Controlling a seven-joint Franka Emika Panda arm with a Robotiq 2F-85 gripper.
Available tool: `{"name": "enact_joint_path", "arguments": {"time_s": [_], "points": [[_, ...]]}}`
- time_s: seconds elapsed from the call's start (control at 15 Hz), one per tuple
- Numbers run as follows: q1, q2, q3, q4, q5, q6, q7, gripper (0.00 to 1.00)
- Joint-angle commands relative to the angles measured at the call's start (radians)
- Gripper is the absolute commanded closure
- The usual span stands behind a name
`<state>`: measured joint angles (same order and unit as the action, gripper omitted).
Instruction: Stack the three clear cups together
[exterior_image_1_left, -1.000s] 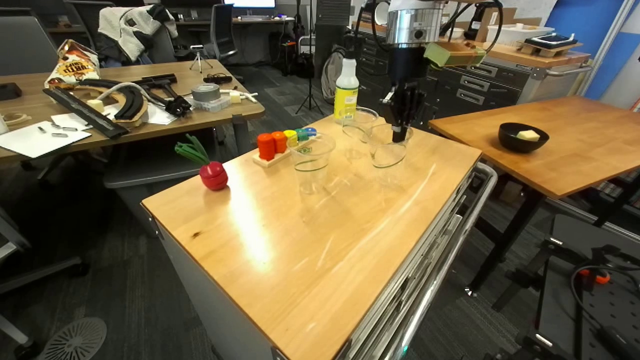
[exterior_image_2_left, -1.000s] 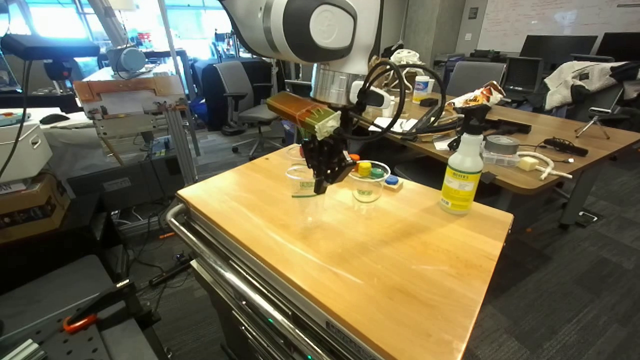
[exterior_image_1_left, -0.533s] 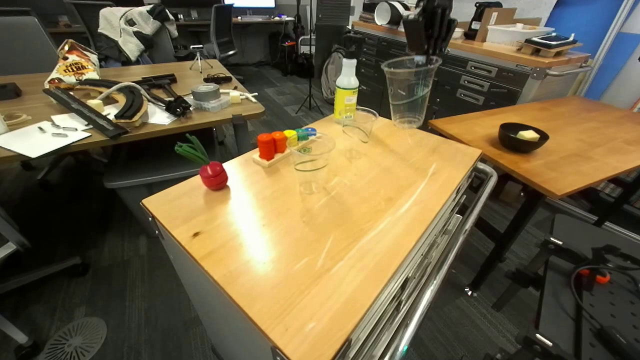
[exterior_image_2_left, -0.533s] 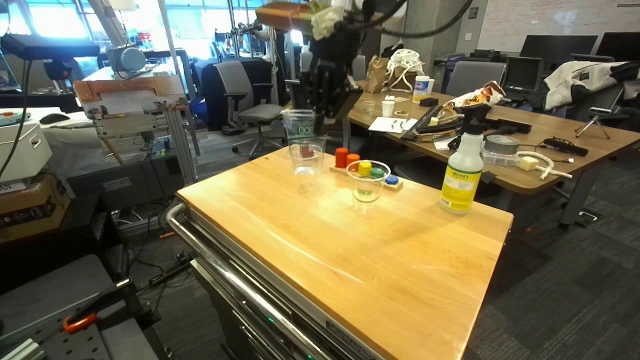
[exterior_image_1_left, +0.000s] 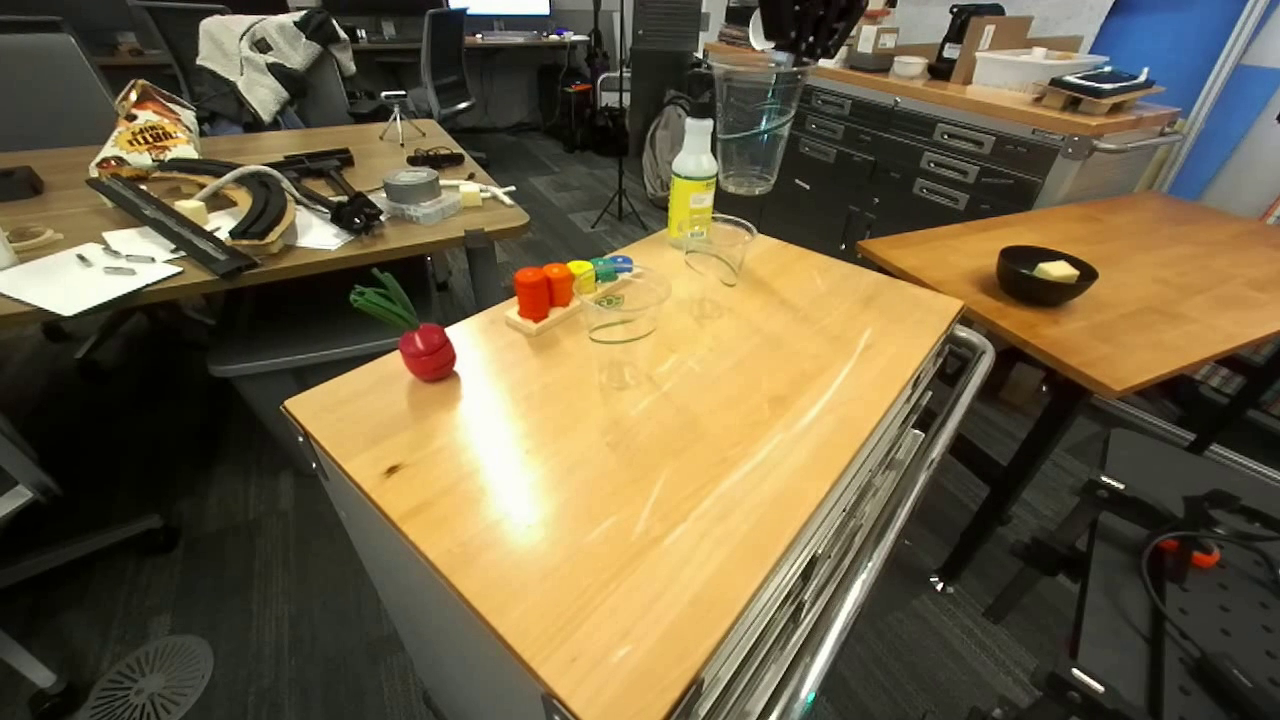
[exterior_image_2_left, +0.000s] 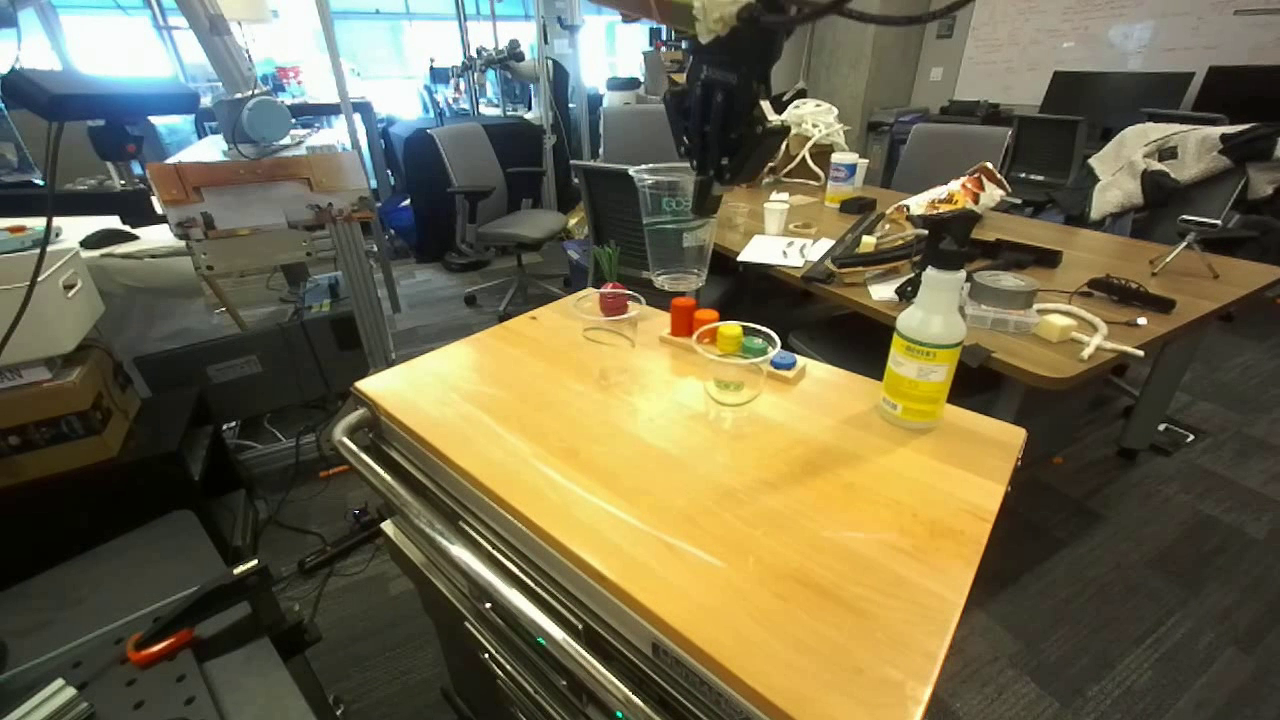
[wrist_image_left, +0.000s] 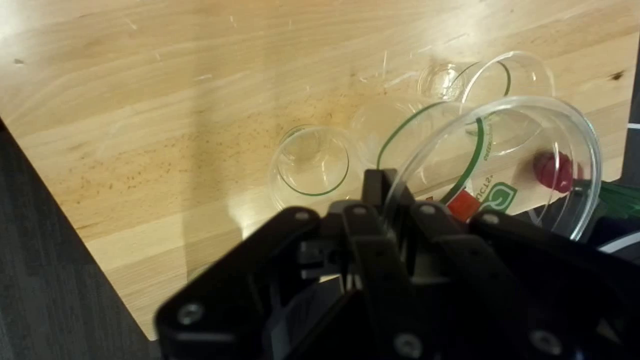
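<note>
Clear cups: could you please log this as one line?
gripper: clamping raised cup; other two cups: upright, apart on worktop; stacked: none

Clear cup (wrist_image_left: 475, 159), rim between black fingers (wrist_image_left: 375, 189)

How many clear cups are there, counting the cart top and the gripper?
3. One cup hangs from the gripper; another cup stands on the cart top nearer the radish; the third cup stands nearer the spray bottle. None appears hidden.
</note>
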<state>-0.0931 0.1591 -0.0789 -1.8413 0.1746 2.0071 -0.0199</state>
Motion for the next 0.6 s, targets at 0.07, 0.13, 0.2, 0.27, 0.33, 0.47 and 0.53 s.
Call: {"name": "enact_joint_path", "arguments": {"time_s": [0.07, 0.13, 0.2, 0.27, 0.33, 0.47, 0.53], "points": [[-0.005, 0.162, 0.005, 0.110, 0.022, 0.084, 0.025, 0.99], [-0.005, 0.187, 0.006, 0.124, 0.017, 0.103, 0.033, 0.99], [-0.007, 0.211, 0.006, 0.142, 0.019, 0.113, 0.040, 0.99], [-0.010, 0.226, 0.007, 0.154, 0.024, 0.125, 0.044, 0.99], [-0.012, 0.240, 0.007, 0.170, 0.023, 0.133, 0.051, 0.99], [-0.018, 0.255, 0.007, 0.193, 0.025, 0.147, 0.061, 0.99], [-0.021, 0.255, 0.008, 0.199, 0.026, 0.149, 0.061, 0.99]]}}
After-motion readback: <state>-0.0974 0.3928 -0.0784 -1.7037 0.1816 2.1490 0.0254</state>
